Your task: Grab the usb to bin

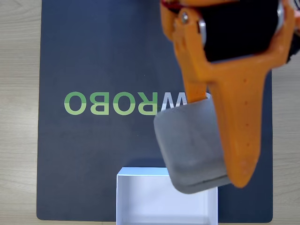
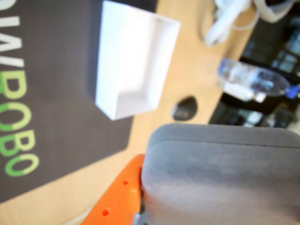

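Usb (image 1: pixel 190 147) clamped in orange gripper (image 1: pixel 206 140), lifted – lower centre, overlapping bin (image 1: pixel 140 201) corner – release into it left.
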Motion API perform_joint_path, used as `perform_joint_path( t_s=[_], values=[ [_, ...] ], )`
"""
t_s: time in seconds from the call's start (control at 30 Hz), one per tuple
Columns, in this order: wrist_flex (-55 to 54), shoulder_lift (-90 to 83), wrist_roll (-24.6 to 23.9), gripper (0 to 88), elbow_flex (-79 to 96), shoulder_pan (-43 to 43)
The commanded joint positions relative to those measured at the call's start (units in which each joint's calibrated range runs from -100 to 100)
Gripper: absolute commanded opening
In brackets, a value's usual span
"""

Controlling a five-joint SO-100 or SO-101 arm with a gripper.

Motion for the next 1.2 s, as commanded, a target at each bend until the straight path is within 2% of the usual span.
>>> perform_joint_path(
  t_s=[0.0,0.2,0.5,0.6,0.73,1.17],
  values=[
    [-6.50,1.89,-0.12,12.2,0.15,0.08],
    [-8.33,17.24,-0.38,12.2,-3.19,0.50],
    [-7.72,39.62,-0.44,12.2,-24.69,1.09],
    [-7.98,44.79,-2.33,12.2,-31.56,1.60],
    [-8.07,49.62,-3.91,12.2,-37.88,2.78],
    [-8.42,57.00,-3.85,12.2,-42.22,6.06]
  ],
)
